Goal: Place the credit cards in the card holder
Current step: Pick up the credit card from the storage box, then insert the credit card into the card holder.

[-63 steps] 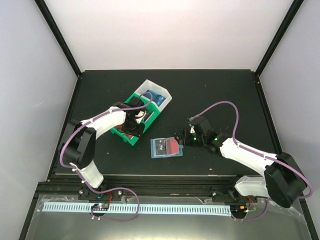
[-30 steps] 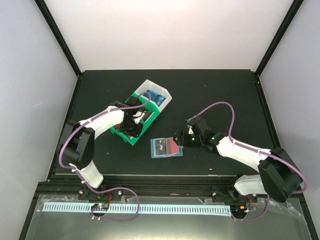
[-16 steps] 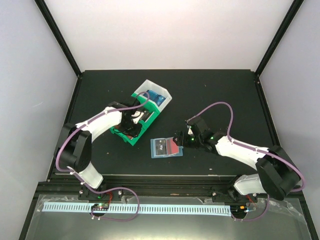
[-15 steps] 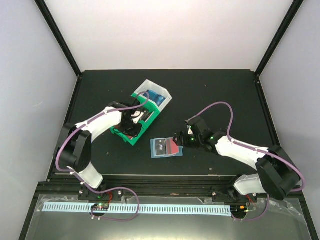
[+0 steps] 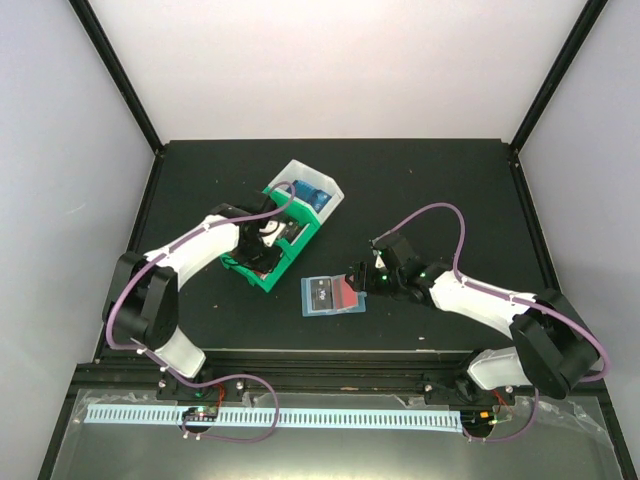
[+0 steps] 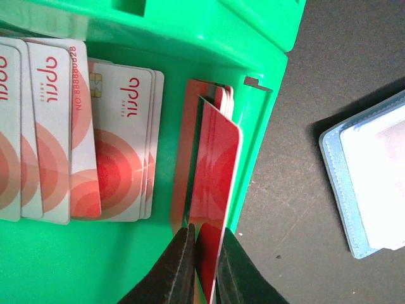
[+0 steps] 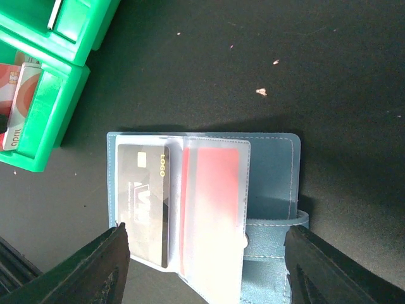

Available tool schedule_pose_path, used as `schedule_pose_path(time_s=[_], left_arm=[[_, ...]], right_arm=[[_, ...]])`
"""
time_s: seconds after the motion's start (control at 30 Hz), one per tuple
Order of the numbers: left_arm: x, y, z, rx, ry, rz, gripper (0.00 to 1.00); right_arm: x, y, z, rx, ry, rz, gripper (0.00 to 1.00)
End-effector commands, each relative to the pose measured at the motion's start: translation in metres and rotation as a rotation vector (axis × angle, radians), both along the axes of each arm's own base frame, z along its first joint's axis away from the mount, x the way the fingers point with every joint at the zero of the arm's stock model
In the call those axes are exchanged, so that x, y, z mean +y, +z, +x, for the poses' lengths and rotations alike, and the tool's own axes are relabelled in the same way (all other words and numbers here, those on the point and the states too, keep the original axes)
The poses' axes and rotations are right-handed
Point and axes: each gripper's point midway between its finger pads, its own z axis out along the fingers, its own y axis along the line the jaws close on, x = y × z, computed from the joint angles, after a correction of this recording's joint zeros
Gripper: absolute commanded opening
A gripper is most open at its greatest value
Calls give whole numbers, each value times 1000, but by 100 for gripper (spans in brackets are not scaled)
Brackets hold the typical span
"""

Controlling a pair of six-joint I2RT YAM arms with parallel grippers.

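In the left wrist view, red-and-white credit cards (image 6: 76,139) lie flat in a green bin (image 6: 253,38), and more stand on edge by its right wall. My left gripper (image 6: 204,231) is shut on one upright red credit card (image 6: 218,164). From above, this gripper (image 5: 262,243) is down in the bin. The teal card holder (image 7: 272,164) lies open on the black table, a black card (image 7: 142,202) in its left pocket and a red card (image 7: 212,196) under a clear flap. My right gripper (image 7: 215,253) hovers open over it, one finger on each side of it.
A white bin (image 5: 318,190) with blue cards sits against the green bin's (image 5: 262,275) far end. The card holder (image 5: 333,296) lies just right of the green bin. Black frame posts and pale walls enclose the table.
The left gripper's fingers have closed on the upright red card inside the green bin. The right gripper has edged slightly left over the card holder and stays open.
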Motion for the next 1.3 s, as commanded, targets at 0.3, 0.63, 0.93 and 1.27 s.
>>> schedule_pose_path(time_s=[0.3,0.63,0.93,1.27], left_arm=[[18,25,-1,-63,50,49,2],[5,107,7,-364,166,-191,2],[-56,113,-25,-346,292,-798,2],[-98,73,-48,-218,321,-890,2]], right_arm=[[7,16,11,-33,-7,24,68],[-8,13,21,-67,-13,-118,68],[-17,-8,-1,-23,61,-266,67],[-14,-38,-22,57,143,-353,55]])
